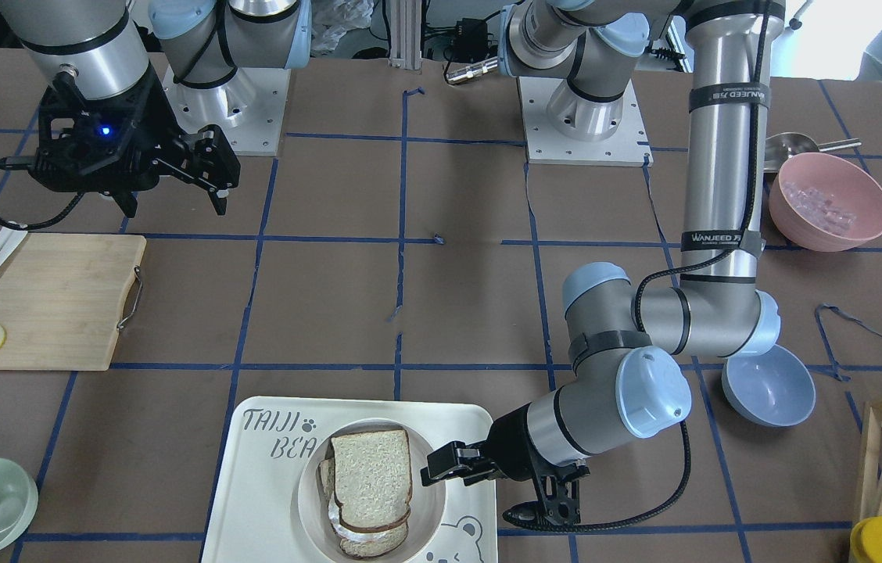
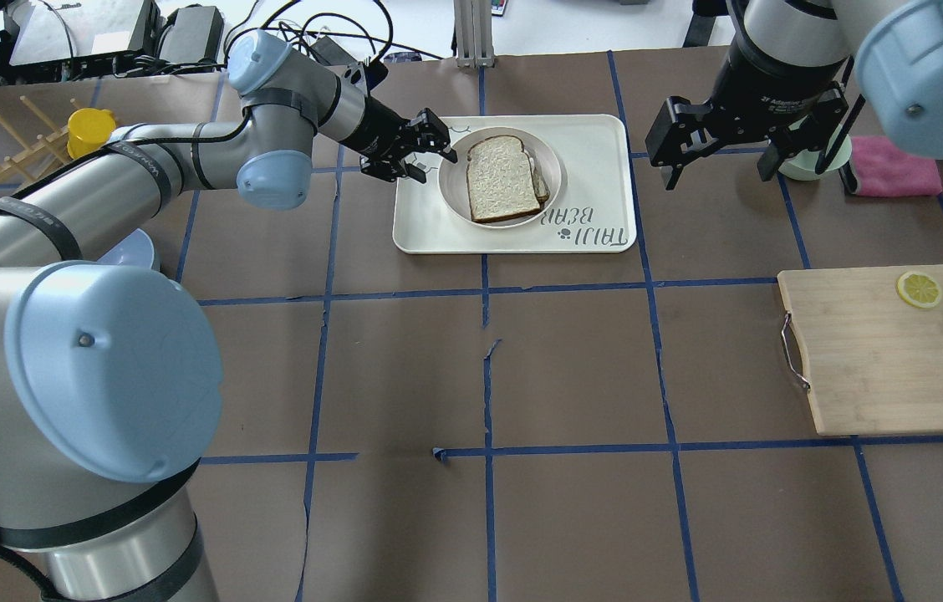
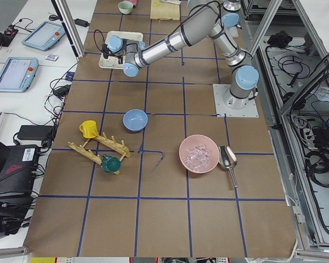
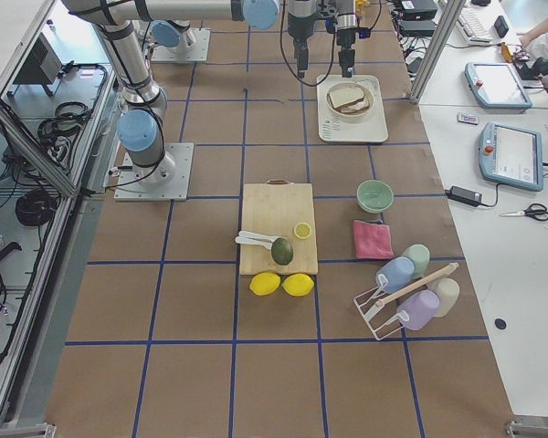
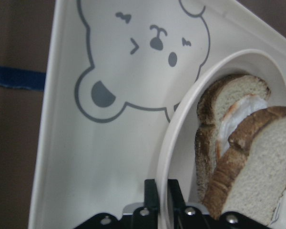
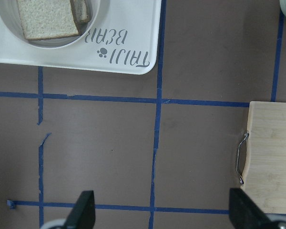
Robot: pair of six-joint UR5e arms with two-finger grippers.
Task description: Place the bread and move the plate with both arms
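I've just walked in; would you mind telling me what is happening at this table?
The bread already lies in the plate, resting on top of another slice. The plate sits on the cream tray. The left gripper has its jaws partly open at the plate's rim, on the side by the bear drawing. The right gripper hangs open above the table, off to the side of the tray, and holds nothing. The plate has not yet left the tray.

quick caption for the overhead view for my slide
With the bread in the plate on the tray, the left hand opens beside the rim while the right hand hangs open nearby.
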